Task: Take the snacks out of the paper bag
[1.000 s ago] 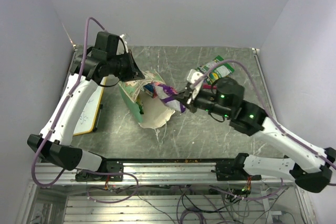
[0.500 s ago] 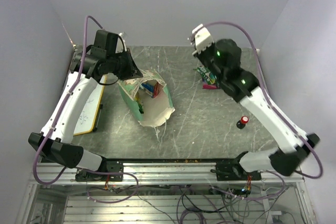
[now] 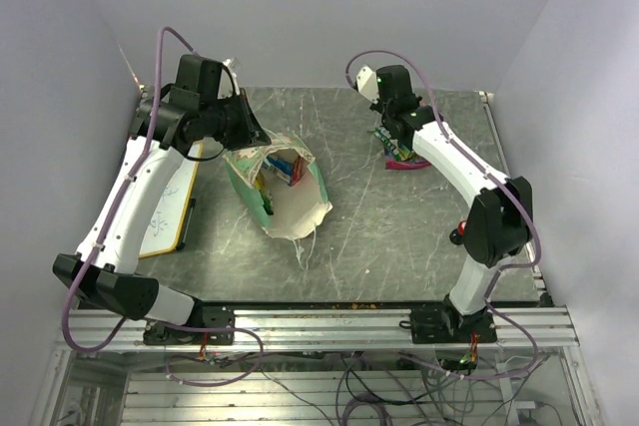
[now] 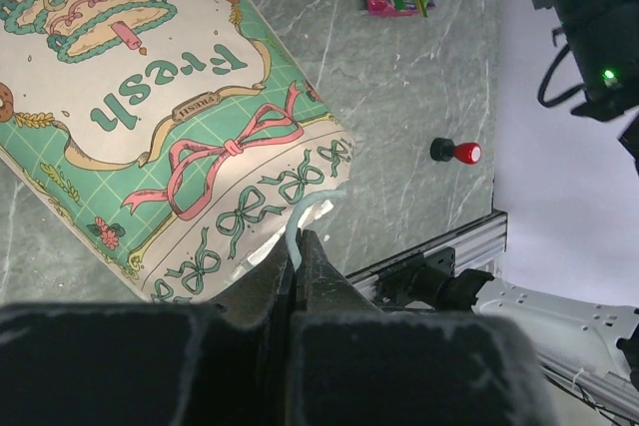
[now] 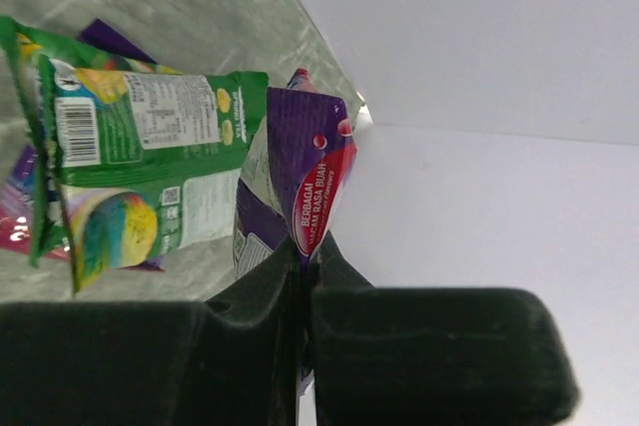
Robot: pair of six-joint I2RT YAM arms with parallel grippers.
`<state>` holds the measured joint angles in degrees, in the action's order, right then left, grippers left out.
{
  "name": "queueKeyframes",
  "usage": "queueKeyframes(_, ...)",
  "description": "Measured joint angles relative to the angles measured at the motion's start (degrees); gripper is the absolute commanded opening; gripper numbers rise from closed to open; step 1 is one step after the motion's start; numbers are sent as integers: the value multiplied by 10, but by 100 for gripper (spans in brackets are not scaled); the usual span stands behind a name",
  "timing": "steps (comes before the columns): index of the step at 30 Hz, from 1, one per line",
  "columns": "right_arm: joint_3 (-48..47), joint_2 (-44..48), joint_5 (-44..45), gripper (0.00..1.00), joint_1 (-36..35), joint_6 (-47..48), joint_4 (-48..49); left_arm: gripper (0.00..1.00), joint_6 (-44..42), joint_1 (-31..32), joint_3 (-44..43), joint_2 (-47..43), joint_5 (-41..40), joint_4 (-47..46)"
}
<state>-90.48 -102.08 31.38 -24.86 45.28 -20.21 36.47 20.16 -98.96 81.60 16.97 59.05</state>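
Note:
The paper bag [image 3: 285, 202] lies on its side, mouth toward the front, with a few snacks [image 3: 288, 167] showing inside. My left gripper [image 3: 256, 137] is shut on the bag's white string handle [image 4: 300, 218], holding the mouth up; the printed front of the bag [image 4: 150, 117] fills the left wrist view. My right gripper [image 5: 308, 251] is shut on the edge of a purple-red snack packet [image 5: 300, 172], just beside a green packet [image 5: 140, 147] that lies on the table. From above, my right gripper [image 3: 391, 133] sits over that pile of snacks [image 3: 401, 154] at the back right.
A wood-framed whiteboard [image 3: 165, 207] lies along the left edge under the left arm. A small red-topped button [image 3: 460, 233] stands at the right, next to the right arm's elbow. Walls close in the table at the back and both sides.
My right arm has carried the purple packet from the bag's mouth up and across to the back right, then down beside the green packet. The left gripper has kept its hold.

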Motion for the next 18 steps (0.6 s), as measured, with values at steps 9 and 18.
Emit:
queueKeyframes(9, -4, -90, 34, 0, 19, 85, 58, 7, -14, -2, -16, 17, 0, 8)
queueKeyframes(18, 3, -129, 42, 0, 23, 97, 75, 7, -25, -7, -19, 25, 0, 10)
